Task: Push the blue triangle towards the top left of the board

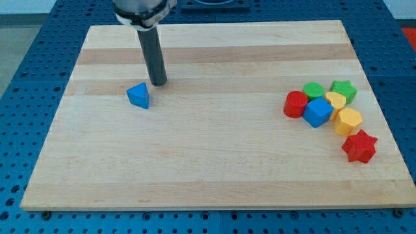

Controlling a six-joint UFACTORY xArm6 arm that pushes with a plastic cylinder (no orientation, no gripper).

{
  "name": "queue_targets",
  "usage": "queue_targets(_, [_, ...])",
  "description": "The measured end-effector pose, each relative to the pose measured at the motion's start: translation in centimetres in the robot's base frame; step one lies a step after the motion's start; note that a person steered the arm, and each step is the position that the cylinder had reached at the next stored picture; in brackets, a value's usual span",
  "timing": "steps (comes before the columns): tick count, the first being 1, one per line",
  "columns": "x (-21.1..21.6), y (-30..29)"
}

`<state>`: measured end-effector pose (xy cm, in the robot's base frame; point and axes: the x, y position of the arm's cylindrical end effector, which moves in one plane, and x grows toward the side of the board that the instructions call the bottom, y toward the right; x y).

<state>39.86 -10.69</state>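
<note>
The blue triangle (138, 95) lies on the wooden board (208, 162) in the view's upper left part. My tip (158, 82) rests on the board just to the right of and slightly above the triangle, a small gap apart from it. The dark rod rises from the tip toward the view's top.
A cluster of blocks sits at the view's right: a red cylinder (295, 104), a green block (314, 90), a green star (343, 90), a blue cube (318, 112), a yellow heart (335, 100), a yellow hexagon (348, 121) and a red star (359, 146).
</note>
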Motion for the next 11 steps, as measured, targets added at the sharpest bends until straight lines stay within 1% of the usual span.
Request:
queue_targets(1, [8.5,1.2])
queue_targets(2, [8.5,0.9])
queue_targets(3, [8.8,-3.8])
queue_targets(4, [8.8,-3.8])
queue_targets(5, [6.3,-3.5])
queue_targets(6, [0.8,-2.5])
queue_targets(7, [0.8,-2.5])
queue_targets(8, [-1.6,-2.9])
queue_targets(9, [-1.6,-3.4])
queue_targets(10, [-5.7,-6.8])
queue_targets(11, [-5.7,-6.8])
